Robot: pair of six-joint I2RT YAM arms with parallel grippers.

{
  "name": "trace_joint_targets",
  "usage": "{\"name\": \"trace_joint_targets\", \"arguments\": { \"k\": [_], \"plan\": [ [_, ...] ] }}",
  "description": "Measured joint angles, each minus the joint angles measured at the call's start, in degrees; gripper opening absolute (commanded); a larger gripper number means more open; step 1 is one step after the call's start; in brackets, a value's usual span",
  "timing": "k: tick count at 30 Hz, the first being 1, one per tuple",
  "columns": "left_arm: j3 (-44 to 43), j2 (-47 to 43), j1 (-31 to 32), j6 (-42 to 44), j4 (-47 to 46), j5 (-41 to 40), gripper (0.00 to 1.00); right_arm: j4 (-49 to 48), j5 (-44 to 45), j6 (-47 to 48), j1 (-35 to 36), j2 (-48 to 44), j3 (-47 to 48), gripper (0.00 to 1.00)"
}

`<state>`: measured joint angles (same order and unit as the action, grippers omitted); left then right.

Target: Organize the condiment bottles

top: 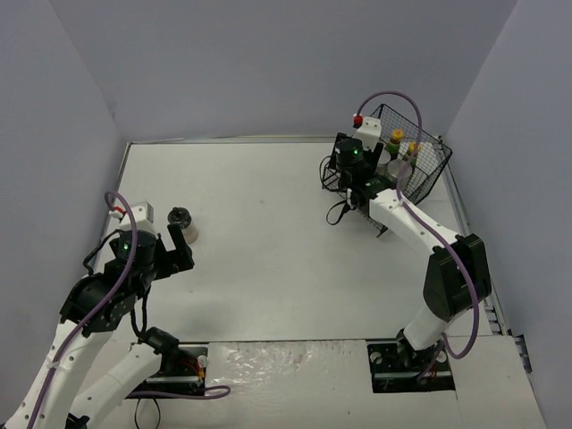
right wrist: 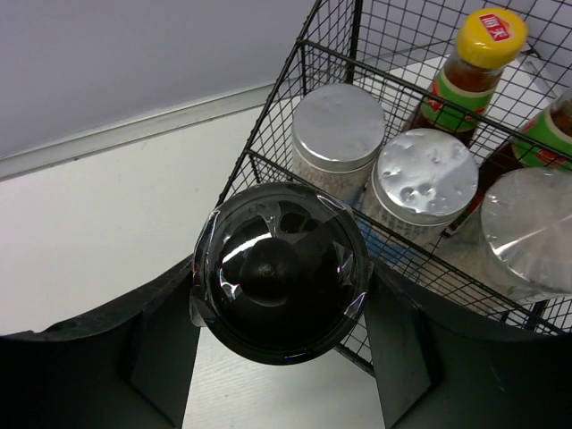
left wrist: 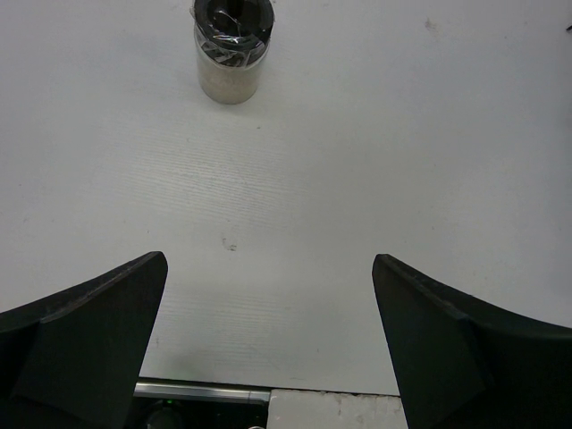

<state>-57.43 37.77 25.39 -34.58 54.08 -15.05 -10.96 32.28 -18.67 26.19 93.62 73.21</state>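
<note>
We hold our left gripper (left wrist: pixel 268 261) wide open above the table (left wrist: pixel 411 134), a black-capped shaker (left wrist: pixel 232 54) of pale powder ahead. Our right gripper (right wrist: pixel 281 308) clasps a second shaker (right wrist: pixel 277 259) by the wire basket (right wrist: pixel 299 98) (three silver-lidded jars (right wrist: pixel 339 125), two sauce bottles (right wrist: pixel 478 58) inside).

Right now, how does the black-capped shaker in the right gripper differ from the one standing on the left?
The right shaker is clamped in the right gripper; the left shaker stands free on the table, ahead of the open left gripper. The right shaker is just outside the wire basket; the left shaker is far from it. Both have black caps under clear film.
</note>
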Motion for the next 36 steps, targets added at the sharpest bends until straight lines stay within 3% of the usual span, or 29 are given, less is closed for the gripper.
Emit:
{"name": "trace_joint_targets", "arguments": {
  "k": [14,22,25,26,29,32,36],
  "plan": [
    [0.90,-0.63,0.00,-0.82,0.33,0.00,0.97,-1.75,1.50,-4.60,-2.98,8.25,-0.08,0.00],
    [1.09,-0.64,0.00,-1.54,0.42,-0.02,0.97,-1.62,1.45,-7.38,-3.30,12.67,-0.08,0.55],
    [1.72,-0.52,0.00,-1.84,0.36,0.04,0.97,-1.85,1.74,-8.62,-3.52,13.20,-0.04,0.68],
    [2.07,-0.52,0.00,-1.93,0.44,0.07,0.97,-1.76,1.74,-8.90,-3.68,13.20,-0.04,0.68],
    [3.22,-0.17,0.00,-2.29,0.17,0.20,0.97,-1.56,1.33,-9.80,-3.71,13.20,-0.04,0.90],
    [4.52,0.66,0.00,-3.20,-0.08,0.10,0.97,-0.73,-0.07,-10.39,-3.71,13.00,-0.04,1.00],
    [5.44,3.30,0.00,-5.12,-0.53,-1.05,0.97,1.79,-3.58,-11.12,-3.71,10.36,-0.40,1.00]
  ]
}}
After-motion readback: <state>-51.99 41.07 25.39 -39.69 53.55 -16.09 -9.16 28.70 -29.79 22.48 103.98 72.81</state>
